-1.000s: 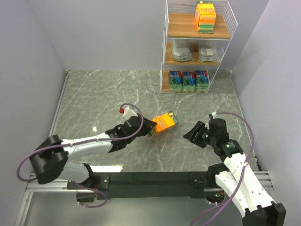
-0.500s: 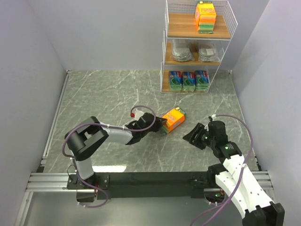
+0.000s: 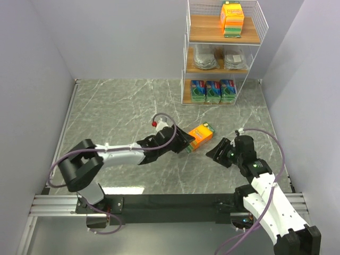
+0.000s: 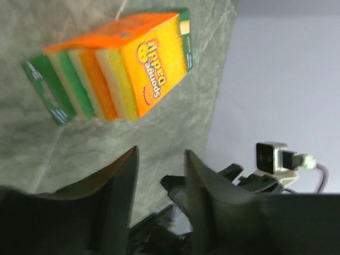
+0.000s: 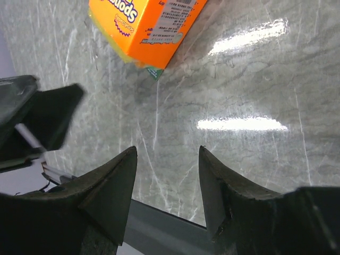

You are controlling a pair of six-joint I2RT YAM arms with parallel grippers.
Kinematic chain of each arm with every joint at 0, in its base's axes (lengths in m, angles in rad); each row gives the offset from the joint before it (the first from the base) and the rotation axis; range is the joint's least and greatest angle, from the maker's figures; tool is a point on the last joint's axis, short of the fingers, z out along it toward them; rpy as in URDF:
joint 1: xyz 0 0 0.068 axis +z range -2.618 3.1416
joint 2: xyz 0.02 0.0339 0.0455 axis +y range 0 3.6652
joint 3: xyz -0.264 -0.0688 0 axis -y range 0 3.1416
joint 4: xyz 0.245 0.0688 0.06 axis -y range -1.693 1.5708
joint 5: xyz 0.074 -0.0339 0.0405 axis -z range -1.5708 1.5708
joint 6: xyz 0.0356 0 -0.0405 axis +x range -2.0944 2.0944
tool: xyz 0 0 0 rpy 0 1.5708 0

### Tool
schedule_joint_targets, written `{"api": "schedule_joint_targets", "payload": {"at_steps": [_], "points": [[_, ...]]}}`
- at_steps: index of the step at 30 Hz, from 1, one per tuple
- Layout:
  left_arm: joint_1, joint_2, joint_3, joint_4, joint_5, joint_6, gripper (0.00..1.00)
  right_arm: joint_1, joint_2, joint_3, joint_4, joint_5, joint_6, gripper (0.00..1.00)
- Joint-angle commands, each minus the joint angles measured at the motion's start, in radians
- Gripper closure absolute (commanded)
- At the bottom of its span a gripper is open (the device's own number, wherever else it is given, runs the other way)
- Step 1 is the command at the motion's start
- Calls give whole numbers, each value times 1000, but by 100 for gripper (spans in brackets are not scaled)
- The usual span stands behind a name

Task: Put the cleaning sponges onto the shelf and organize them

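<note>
The orange pack (image 3: 200, 136) lies flat on the counter (image 3: 117, 106), between our two hands and well apart from the shelf (image 3: 202, 34). Our left hand (image 3: 182, 144) sits just beside the pack's near end, fingers spread and gripping nothing; in the left wrist view the pack lies clear beyond the fingertips. Our right hand (image 3: 217, 152) is on the other side, near but not touching, likewise spread and empty.

We judge the pack light and soft: stacked sponges in a thin card sleeve, glossy on the printed faces. It should give under a squeeze, so a firm pinch will dent it rather than break it. The slick sleeve could slip or twist if we catch only a corner. The green hang tab (image 4: 45, 93) at one end looks floppy, and we would not hold there. The best hold, we think, is across the width near the middle, fingers square on two opposite faces, so the pack does not swing when lifted.

On the shelf, its twin (image 3: 232, 19) stands on the top board, the grey packs (image 3: 206, 57) on the middle one and the blue packs (image 3: 212, 91) at the bottom. So we take the top board, beside the twin, as this pack's place.
</note>
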Motion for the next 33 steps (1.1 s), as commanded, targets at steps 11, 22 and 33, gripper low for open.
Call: {"api": "schedule_joint_targets", "payload": {"at_steps": [11,22,33], "points": [[245,182,571,-540,47,783,99,-22,98,74,83,279,135,100],[268,540,847,-622,220,935,100,-29,449,177,224,310,86,100],[150,461,697,-502,292,906,100,-27,762,328,322,239,-19,100]]}}
